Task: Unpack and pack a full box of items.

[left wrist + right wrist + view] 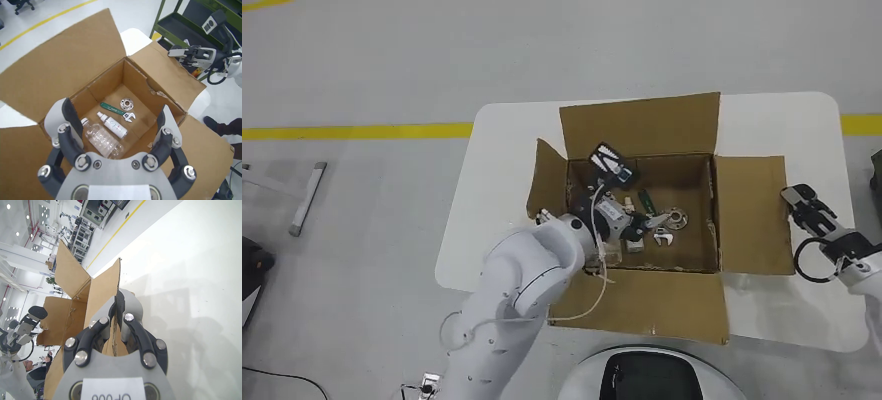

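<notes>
Four items (672,216) lie in the box (692,252) at mid-frame in the top view, so unpacking looks under way. The left gripper (630,228) hangs over them and next must drop onto one.

Left wrist view: fingers (70,111) spread wide above the clear bottle (103,140).

Right wrist view: the right gripper (116,306) pinches the box flap (105,285).

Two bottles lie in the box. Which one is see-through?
The larger ribbed bottle; the smaller spray bottle beside it is opaque white.
</notes>
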Available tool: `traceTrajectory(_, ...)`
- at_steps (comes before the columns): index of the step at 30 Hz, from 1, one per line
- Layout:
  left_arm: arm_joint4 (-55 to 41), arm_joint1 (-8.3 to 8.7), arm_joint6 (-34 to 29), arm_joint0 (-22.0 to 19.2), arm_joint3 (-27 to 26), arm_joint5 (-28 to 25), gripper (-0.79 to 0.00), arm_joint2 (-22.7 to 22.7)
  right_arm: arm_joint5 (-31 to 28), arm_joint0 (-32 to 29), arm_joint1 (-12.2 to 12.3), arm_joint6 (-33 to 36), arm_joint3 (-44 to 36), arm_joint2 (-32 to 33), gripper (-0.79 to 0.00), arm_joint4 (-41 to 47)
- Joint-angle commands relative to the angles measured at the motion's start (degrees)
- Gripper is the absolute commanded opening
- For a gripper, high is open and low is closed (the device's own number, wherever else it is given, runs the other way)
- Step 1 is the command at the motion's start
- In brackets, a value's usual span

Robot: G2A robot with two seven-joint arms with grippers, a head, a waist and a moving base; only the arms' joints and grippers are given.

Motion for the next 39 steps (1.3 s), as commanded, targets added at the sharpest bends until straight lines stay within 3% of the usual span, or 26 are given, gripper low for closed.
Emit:
traceTrajectory(1,2.14,-0.34,-1.28,-1.47,2.4,0.48,0.0,2.91,0.04,-0.14,-0.01,-0.05,0.11,0.15,-0.785,-0.04)
traceTrajectory(7,5.4,-1.09,-2.18,-4.26,8.77,0.77,0.0,6.98,0.31,-0.51,-0.06,-0.25,-0.22,0.35,-0.785,-0.33)
traceTrajectory(27,5.4,-1.09,-2.18,-4.26,8.77,0.77,0.0,6.98,0.88,-1.56,-0.47,-2.68,-0.98,-0.12,-0.785,-0.88)
traceTrajectory(33,7.51,-1.61,-1.77,-4.41,12.19,2.18,0.0,9.2,0.4,-2.2,-0.54,-2.81,-1.23,0.56,-0.785,-0.94)
traceTrajectory(39,5.05,-2.93,-5.37,-5.99,16.74,13.4,0.0,8.88,0.04,-2.36,-0.6,-2.86,-1.96,0.76,-0.785,-1.16)
